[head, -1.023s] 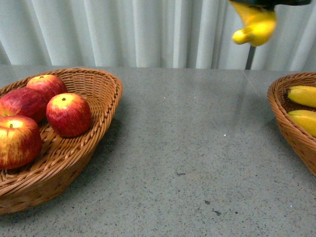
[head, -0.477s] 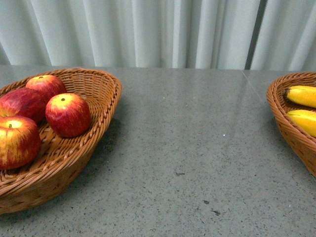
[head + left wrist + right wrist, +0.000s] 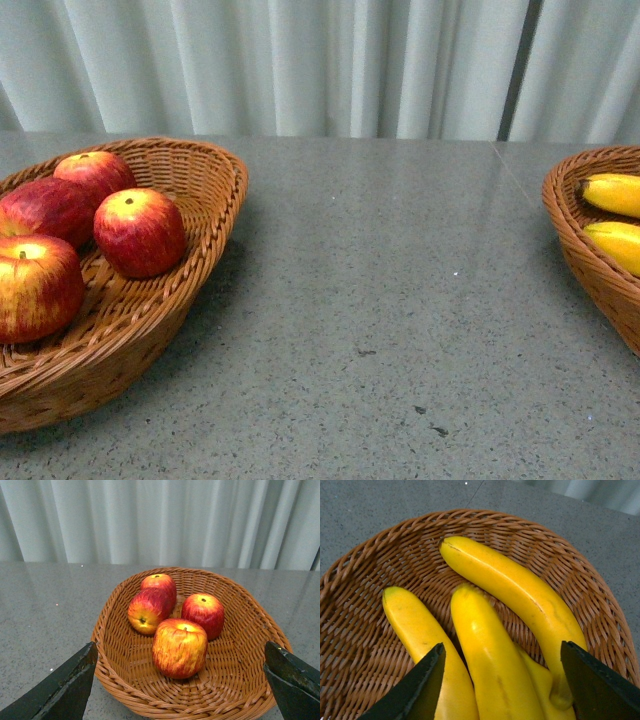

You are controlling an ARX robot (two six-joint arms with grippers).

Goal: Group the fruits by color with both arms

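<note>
Several red apples streaked yellow [image 3: 138, 232] lie in the left wicker basket [image 3: 190, 290]; they also show in the left wrist view [image 3: 180, 648]. Yellow bananas [image 3: 612, 194] lie in the right wicker basket [image 3: 585, 260]; several bananas [image 3: 490, 655] fill the right wrist view. My left gripper [image 3: 182, 690] is open and empty above the near side of the apple basket [image 3: 125, 655]. My right gripper [image 3: 502, 685] is open just above the bananas, its jaws either side of the middle one. Neither arm shows in the front view.
A grey speckled table [image 3: 400, 300] runs between the two baskets. Pale pleated curtains [image 3: 320, 60] hang behind it. The right basket [image 3: 360, 630] is cut off by the front view's right edge.
One second ago a banana hung from a gripper at the front view's top right. It left that view half a second ago. The baskets and apples have stayed put.
</note>
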